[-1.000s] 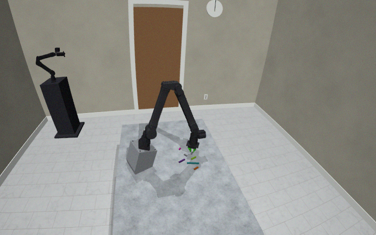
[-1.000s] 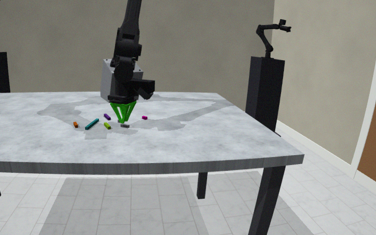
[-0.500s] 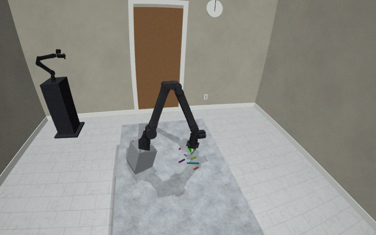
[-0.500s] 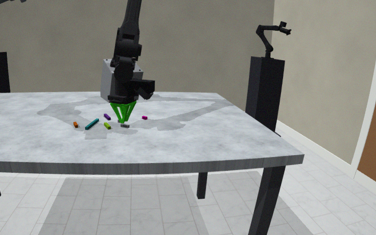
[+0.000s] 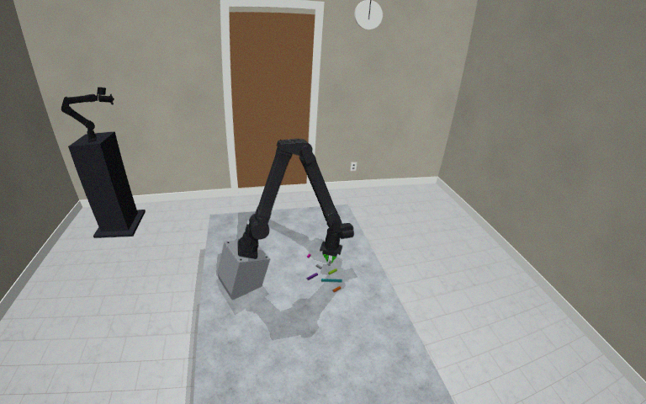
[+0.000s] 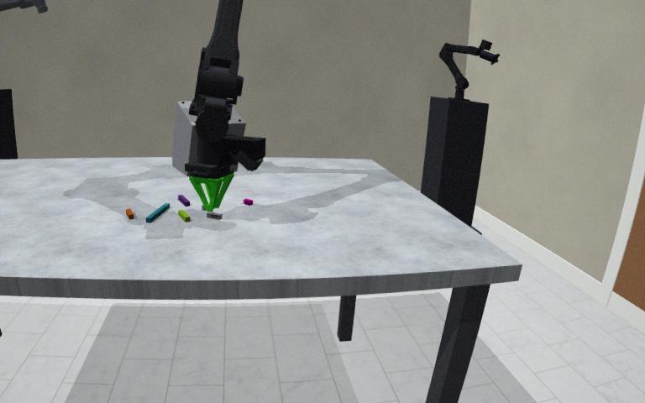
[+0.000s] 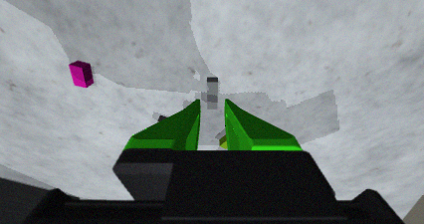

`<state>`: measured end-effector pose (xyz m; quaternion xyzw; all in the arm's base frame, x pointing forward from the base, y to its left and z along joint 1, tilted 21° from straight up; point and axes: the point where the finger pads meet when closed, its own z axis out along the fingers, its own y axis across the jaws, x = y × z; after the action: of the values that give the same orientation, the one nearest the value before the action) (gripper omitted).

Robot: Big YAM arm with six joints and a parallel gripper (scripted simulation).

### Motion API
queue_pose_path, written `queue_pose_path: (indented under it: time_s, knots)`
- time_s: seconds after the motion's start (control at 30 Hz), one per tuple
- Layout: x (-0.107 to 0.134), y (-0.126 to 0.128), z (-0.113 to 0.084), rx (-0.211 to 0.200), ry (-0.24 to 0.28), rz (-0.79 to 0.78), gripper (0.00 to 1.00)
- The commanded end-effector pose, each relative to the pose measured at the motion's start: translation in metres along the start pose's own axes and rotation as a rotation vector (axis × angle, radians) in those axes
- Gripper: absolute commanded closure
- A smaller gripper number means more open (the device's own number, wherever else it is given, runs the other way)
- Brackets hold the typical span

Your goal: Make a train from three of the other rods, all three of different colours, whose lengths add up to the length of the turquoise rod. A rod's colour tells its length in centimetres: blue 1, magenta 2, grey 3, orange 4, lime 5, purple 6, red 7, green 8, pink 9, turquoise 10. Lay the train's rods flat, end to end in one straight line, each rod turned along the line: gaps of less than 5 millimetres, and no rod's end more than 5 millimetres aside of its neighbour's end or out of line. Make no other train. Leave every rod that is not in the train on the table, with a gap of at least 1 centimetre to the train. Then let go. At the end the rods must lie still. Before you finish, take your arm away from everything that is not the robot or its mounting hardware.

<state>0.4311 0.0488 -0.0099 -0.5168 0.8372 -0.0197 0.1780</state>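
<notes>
My gripper (image 5: 330, 260) (image 6: 212, 209) (image 7: 212, 105) points down with its fingers a little apart, open and empty. One grey rod (image 6: 214, 215) (image 7: 212, 89) lies flat by the fingertips, in line with their gap in the wrist view. A second grey rod (image 5: 318, 267) (image 6: 203, 207) (image 7: 161, 117) is partly hidden by a finger in the wrist view. A lime rod (image 5: 332, 271) (image 6: 183, 215) (image 7: 223, 142), a turquoise rod (image 5: 331, 280) (image 6: 157, 212), a purple rod (image 5: 312, 276) (image 6: 183, 200), an orange rod (image 5: 336, 289) (image 6: 129, 213) and a magenta rod (image 5: 309, 255) (image 6: 248, 201) (image 7: 81, 74) lie apart.
All the rods lie on the marbled table (image 5: 316, 370) (image 6: 316, 254). The arm's grey base block (image 5: 244, 275) (image 6: 182, 144) stands on the table behind the rods in the exterior view. Shadows of the arm fall across the rods' area.
</notes>
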Motion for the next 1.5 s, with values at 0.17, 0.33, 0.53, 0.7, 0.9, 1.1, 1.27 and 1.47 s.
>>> queue_pose_path:
  time_s: [0.17, 0.33, 0.53, 0.7, 0.9, 1.1, 1.27, 1.47]
  knots:
    - [-0.002, -0.012, -0.008, 0.030, -0.018, -0.003, 0.77]
    - [-0.002, -0.012, -0.005, 0.028, -0.017, -0.003, 0.77]
    - [-0.003, -0.011, 0.001, 0.024, -0.016, -0.003, 0.77]
    - [-0.005, -0.011, 0.004, 0.023, -0.017, -0.003, 0.77]
    - [-0.010, -0.011, 0.012, 0.022, -0.019, -0.004, 0.77]
    - [-0.011, -0.012, 0.015, 0.025, -0.021, -0.002, 0.77]
    - [-0.012, -0.013, 0.010, 0.033, -0.026, -0.003, 0.77]
    - [-0.013, -0.013, 0.009, 0.035, -0.027, -0.003, 0.77]
